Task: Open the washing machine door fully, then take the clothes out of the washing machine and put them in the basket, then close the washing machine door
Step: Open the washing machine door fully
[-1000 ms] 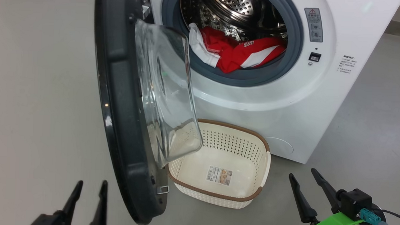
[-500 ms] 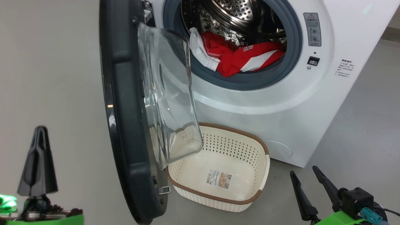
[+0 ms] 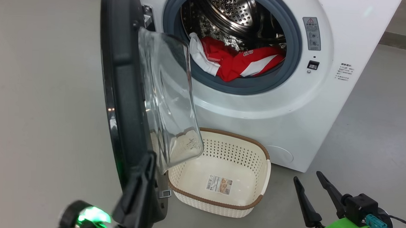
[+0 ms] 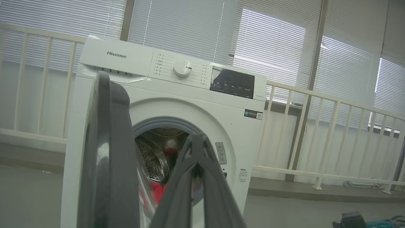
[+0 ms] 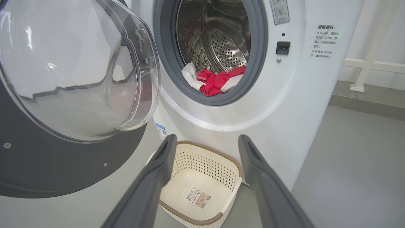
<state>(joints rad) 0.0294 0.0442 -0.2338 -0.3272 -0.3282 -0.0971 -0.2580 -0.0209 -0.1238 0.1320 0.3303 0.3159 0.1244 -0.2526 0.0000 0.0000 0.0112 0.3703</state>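
your left gripper (image 3: 149, 159) has just pinched closed on nothing and swung up beside the near edge of the washing machine door (image 3: 122, 91), likely to nudge it wider, while your right gripper (image 3: 307, 175) waits spread right of the basket (image 3: 216, 202) and the clothes (image 3: 238, 63) lie just inside the washing machine (image 3: 257, 105).

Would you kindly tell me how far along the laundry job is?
Done: the washing machine door stands partly open. In hand: the shut left end effector sits at its lower rim, likely to push it wider. Left: the clothes lie in the washing machine, the basket is empty, and the door needs closing.
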